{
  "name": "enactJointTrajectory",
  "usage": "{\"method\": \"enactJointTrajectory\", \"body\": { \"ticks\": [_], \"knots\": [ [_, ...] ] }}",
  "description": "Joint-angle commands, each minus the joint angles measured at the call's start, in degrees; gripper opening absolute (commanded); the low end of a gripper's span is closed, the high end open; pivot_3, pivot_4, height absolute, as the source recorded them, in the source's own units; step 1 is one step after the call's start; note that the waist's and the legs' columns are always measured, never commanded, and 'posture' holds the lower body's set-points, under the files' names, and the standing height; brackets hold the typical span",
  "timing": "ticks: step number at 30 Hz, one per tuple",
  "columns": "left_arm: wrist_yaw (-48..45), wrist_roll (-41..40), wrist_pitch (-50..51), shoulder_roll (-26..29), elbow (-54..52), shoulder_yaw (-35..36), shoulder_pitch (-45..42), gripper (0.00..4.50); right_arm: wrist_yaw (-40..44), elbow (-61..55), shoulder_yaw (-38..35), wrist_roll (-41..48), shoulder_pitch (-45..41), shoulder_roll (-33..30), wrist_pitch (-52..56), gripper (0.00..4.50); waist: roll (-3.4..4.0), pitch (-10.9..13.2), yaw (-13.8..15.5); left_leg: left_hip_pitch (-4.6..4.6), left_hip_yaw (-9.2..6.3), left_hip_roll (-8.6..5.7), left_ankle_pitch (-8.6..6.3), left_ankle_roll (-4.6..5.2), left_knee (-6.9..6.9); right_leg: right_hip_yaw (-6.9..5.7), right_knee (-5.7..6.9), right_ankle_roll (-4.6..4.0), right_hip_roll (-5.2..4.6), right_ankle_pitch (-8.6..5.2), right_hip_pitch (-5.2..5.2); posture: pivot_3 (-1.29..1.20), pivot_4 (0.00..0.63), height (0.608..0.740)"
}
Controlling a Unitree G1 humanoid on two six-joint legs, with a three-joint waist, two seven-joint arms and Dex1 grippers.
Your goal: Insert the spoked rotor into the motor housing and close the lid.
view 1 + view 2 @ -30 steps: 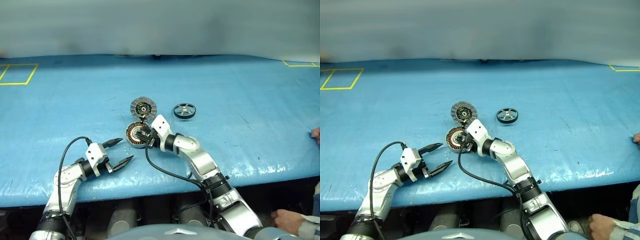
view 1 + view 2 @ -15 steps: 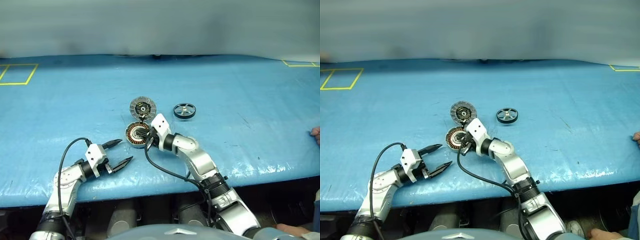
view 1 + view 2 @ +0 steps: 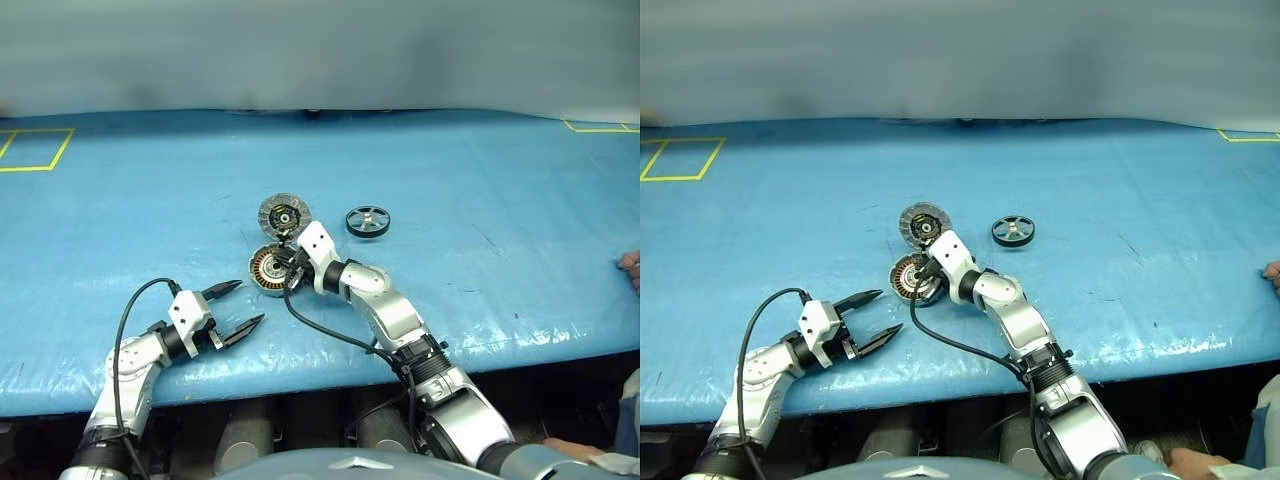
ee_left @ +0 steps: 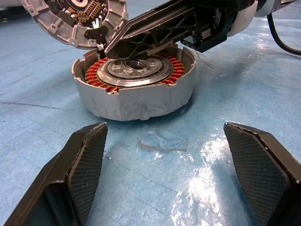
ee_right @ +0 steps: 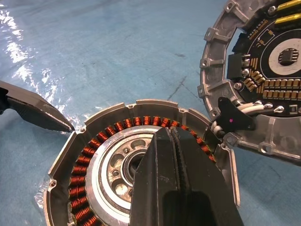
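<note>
Rotor (image 3: 368, 221): not yet inserted; lying on the mat, right of the lid (image 3: 284, 214).
Housing (image 3: 272, 270): empty, lid hinged open.
Right gripper (image 5: 175, 155): pressed together, empty, over the hub.
Left gripper (image 3: 236, 305): spread, empty.

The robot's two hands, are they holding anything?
No. The right gripper is shut with nothing between its fingers, above the motor housing. The left gripper is open and holds nothing.

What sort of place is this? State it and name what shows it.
Probably a robot test bench: a blue plastic-sheeted table with yellow tape squares, bearing a grey metal motor housing with copper windings and a dark-rimmed spoked rotor.
</note>
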Motion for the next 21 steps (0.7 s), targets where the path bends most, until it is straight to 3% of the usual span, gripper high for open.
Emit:
{"method": "enactJointTrajectory", "body": {
  "ticks": [1,21],
  "knots": [
    [0.2,-0.2,-0.4,0.1,-0.3,0.9,0.8,4.22,0.8,-2.1,0.9,-0.5,0.6,-0.2,0.5,0.04,0.00,0.0,0.0,0.01,0.00,0.00,0.00,0.00,0.00,0.00,0.00,0.01,0.00,-0.01,0.01,0.00,0.150,0.740],
    [1.5,0.0,-0.9,0.0,0.0,0.9,1.3,4.22,0.5,0.1,8.1,-8.8,1.7,-2.7,1.5,0.04,0.11,-0.3,-0.1,0.19,0.00,0.06,-0.01,-0.06,-0.07,0.00,0.02,0.05,-0.01,-0.11,0.11,0.00,0.150,0.740]
  ]
}}
